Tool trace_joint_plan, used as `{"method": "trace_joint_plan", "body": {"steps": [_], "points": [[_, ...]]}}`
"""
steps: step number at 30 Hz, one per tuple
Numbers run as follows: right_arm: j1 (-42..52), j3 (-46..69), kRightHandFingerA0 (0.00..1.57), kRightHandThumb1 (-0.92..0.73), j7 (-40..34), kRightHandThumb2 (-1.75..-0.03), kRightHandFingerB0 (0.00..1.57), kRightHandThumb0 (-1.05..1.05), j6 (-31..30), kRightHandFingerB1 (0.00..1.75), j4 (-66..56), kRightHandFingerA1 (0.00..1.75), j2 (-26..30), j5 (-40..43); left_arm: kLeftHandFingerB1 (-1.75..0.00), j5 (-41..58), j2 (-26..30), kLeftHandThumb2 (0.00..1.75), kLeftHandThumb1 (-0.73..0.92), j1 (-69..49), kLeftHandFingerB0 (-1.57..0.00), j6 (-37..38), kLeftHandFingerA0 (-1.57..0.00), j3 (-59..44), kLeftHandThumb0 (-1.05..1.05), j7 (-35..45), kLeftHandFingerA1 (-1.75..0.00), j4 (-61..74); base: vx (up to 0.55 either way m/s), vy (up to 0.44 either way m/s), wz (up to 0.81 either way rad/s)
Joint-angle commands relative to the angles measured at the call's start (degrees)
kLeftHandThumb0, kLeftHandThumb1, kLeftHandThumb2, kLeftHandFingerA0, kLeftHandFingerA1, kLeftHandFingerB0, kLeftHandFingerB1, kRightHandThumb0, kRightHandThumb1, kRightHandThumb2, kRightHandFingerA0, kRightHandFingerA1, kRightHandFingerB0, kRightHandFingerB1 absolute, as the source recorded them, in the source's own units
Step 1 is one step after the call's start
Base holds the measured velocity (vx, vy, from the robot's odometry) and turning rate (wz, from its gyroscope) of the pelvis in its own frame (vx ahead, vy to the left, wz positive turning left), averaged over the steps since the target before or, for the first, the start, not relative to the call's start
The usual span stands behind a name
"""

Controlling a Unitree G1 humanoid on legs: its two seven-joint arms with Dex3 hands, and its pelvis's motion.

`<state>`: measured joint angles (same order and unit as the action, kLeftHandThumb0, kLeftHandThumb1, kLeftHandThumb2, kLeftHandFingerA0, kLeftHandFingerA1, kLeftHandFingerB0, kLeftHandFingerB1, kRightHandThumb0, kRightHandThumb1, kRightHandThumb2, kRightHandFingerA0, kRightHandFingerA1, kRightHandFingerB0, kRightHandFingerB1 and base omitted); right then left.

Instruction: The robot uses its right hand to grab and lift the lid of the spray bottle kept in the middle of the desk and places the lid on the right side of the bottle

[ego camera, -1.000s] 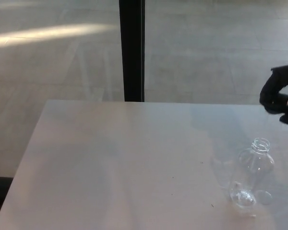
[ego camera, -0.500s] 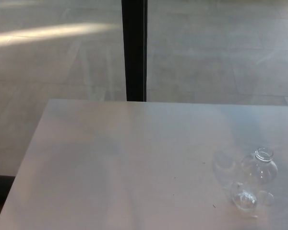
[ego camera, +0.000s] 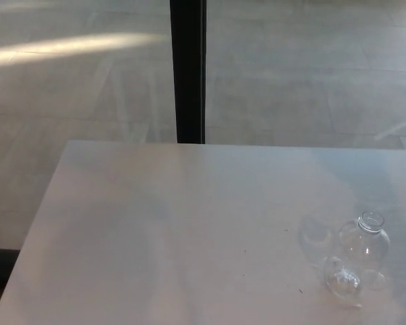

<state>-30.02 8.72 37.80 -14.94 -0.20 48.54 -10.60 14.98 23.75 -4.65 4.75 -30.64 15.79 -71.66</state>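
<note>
My hands: neither one is showing in the head view, so I cannot tell whether my fingers are spread, curled or holding anything.
My right arm: it is not reaching into the picture from the right edge or anywhere else.
Task's thing: the small clear plastic bottle (ego camera: 358, 261) is standing on the pale, smooth desk top (ego camera: 189, 237), near the front right part of it, not in the middle.
Bottle mouth: the threaded neck (ego camera: 371, 221) is showing open, with no lid sitting on it.
Lid: I am not seeing it anywhere on the desk; if it is set down to the bottle's right, it is lying outside the picture or is too faint to make out.
Around the bottle: faint glints and shadows are lying just beside its base; the desk near it is looking bare otherwise.
Beyond: a dark vertical post (ego camera: 188, 71) is rising behind the desk's far edge, against a grey floor.
Risk, as I judge it: the bottle is light and empty, so any blind swing of my right arm coming in from outside the picture could be knocking it over or off the near edge.
</note>
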Motion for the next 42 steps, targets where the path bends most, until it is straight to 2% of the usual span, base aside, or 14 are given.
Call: {"method": "trace_joint_plan", "body": {"steps": [1, 2, 4, 5, 14, 16, 17, 18, 24, 28, 30, 31, 36, 42], "points": [[8.27, -2.26, 0.87, -0.7, -3.62, -0.89, 0.84, -0.06, 0.74, 0.94, -1.77, 1.46, -2.71, -1.61, -0.51, 0.98, 0.1, 1.1, 0.71, 0.31, -0.28, 0.64, -0.5, -0.17, -0.8, 0.44, -0.62, 0.17, 0.0, 0.0, 0.0], [9.81, -2.57, 0.9, -0.64, -4.11, -0.93, 0.85, -0.08, 1.87, 0.9, -1.32, 1.44, -3.4, -1.45, -0.37, 1.05, 0.15, 0.67, 0.91, 0.38, -0.34, 0.54, -0.54, -0.25, -0.85, 0.47, -0.49, 0.01, 0.0, 0.0, 0.0], [14.37, -3.92, 0.91, -0.63, -6.89, -0.9, 0.87, -0.09, 3.51, 0.91, -1.41, 1.5, -5.2, -3.13, -0.5, 0.84, 0.32, 1.09, 0.7, 0.44, -0.28, 0.63, -0.45, -0.1, -0.82, 0.42, -0.58, -0.14, 0.0, 0.0, 0.0], [15.62, -4.01, 0.88, -0.65, -8.02, -0.88, 0.86, -0.07, 4.49, 0.93, -0.82, 1.51, -6.12, -3.12, -0.37, 0.68, 0.4, 0.68, 0.91, 0.37, -0.34, 0.83, -0.53, 0.05, -0.86, 0.5, -0.49, -0.08, 0.0, 0.0, 0.0], [19.33, -4.27, 0.74, -0.71, -13.91, -0.79, 0.84, 0.01, 6.1, 0.82, 6.77, 1.43, -10.37, -3.73, -0.37, 1.03, 0.36, 0.67, 0.91, -0.08, -0.35, 1.05, -0.56, -0.23, -0.86, 0.57, -0.5, 0.05, 0.0, 0.0, 0.0], [19.5, -4.67, 0.7, -0.75, -15.0, -0.75, 0.78, -0.05, 5.54, 0.76, 7.93, 1.39, -10.41, -4.75, -0.51, 1.14, 0.35, 1.11, 0.71, -0.26, -0.28, 1.16, -0.5, -0.15, -0.83, 0.86, -0.61, 0.35, 0.0, 0.0, 0.0], [19.61, -4.63, 0.71, -0.76, -15.12, -0.73, 0.76, -0.06, 5.29, 0.74, 8.23, 1.37, -10.42, -4.78, -0.37, 1.16, 0.36, 0.67, 0.9, -0.25, -0.35, 1.23, -0.57, -0.15, -0.86, 0.83, -0.51, 0.18, 0.0, 0.0, 0.0], [19.81, -4.71, 0.73, -0.76, -15.51, -0.72, 0.75, -0.07, 5.87, 0.71, 8.75, 1.33, -10.29, -5.04, -0.51, 1.14, 0.38, 1.1, 0.7, -0.08, -0.3, 0.93, -0.51, -0.1, -0.82, 0.12, -0.61, 0.15, 0.0, 0.0, 0.0], [19.88, -5.62, 0.73, -0.72, -16.31, -0.61, 0.59, -0.21, 4.59, 0.51, 9.97, 1.19, -10.29, -5.86, -0.38, 1.5, 0.41, 0.67, 0.9, -0.43, -0.35, 1.32, -0.57, -0.14, -0.86, 0.5, -0.5, 0.03, 0.0, 0.0, 0.0], [20.63, -8.84, 0.5, -0.48, -15.16, -0.96, 0.1, -0.3, 3.82, 0.48, 9.07, 0.73, -7.01, -9.93, -0.38, 1.67, 0.37, 0.67, 0.9, -0.39, -0.36, 1.23, -0.56, -0.17, -0.84, 0.73, -0.5, 0.11, 0.0, 0.0, 0.0], [20.77, -10.41, 0.21, -0.67, -14.18, -0.61, 0.15, -0.5, 2.02, 0.27, 8.01, 0.42, -5.73, -11.22, -0.38, 1.65, 0.4, 0.67, 0.9, -0.25, -0.37, 1.2, -0.56, -0.16, -0.84, 0.54, -0.49, -0.08, 0.0, 0.0, 0.0], [20.9, -11.1, 0.03, -0.5, -13.96, -1.01, 0.0, -0.32, 0.86, 0.48, 7.36, 0.51, -5.33, -11.92, -0.38, 1.56, 0.39, 0.67, 0.9, -0.35, -0.37, 1.28, -0.57, -0.04, -0.85, 0.58, -0.49, 0.02, 0.0, 0.0, 0.0], [21.6, -12.12, 0.04, -0.61, -12.48, -0.68, 0.12, -0.61, -0.42, 0.26, 5.61, 0.24, -4.45, -11.59, -0.51, 1.58, 0.39, 1.1, 0.71, -0.48, -0.3, 1.24, -0.5, 0.01, -0.83, 0.59, -0.61, 0.2, 0.0, 0.0, 0.0], [21.98, -12.62, 0.0, -0.49, -10.81, -0.77, 0.11, -0.73, -0.5, 0.14, 5.09, 0.01, -3.41, -11.1, -0.38, 1.53, 0.39, 0.68, 0.89, -0.71, -0.34, 1.32, -0.56, 0.11, -0.86, 0.84, -0.49, 0.21, 0.0, 0.0, 0.0]]}}
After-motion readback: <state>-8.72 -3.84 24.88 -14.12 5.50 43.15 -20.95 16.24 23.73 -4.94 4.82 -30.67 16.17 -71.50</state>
